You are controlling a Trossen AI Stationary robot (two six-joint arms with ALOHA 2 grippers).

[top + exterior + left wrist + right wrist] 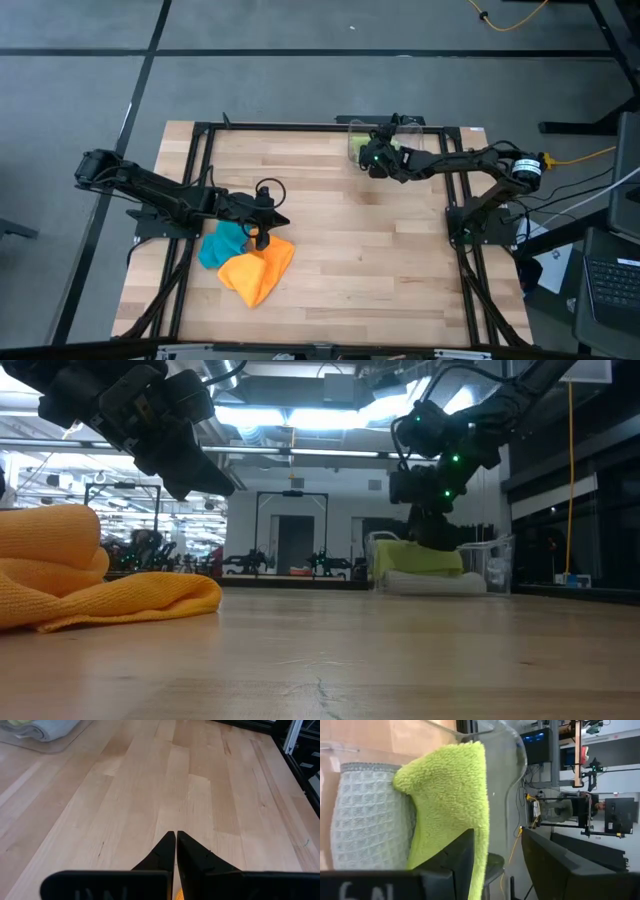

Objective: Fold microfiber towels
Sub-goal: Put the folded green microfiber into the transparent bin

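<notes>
left arm: reaches in from the desk's left edge, over the front-left part of the desk [330, 260]
left hand [262, 232]: fingers pressed together tip to tip in its wrist view, nothing between them; hangs just above the two loose towels, aimed across bare wood
teal towel [222, 246]: crumpled on the desk front-left, partly under the left hand, touching the orange one
orange towel [258, 268]: bunched heap just right of and in front of the teal one, overlapping its edge; in the low view it lies on the wood with a rounded lump on top, left hand above it; a sliver of orange shows under the left fingers in the wrist view
clear bin [372, 135]: at the desk's back edge, right of the middle; holds two towels
grey towel [370, 820]: waffle texture, folded, inside the bin, touching the lime green one
lime green towel [451, 800]: fluffy, inside the bin, lying against and partly over the grey one; in the low view it sits on top of the pale one
right arm: comes from the desk's right side, stretched to the bin
right hand [374, 156]: over the bin, fingers spread apart; one finger sits against the lime green towel, the other is clear of it, so nothing is clamped
</notes>
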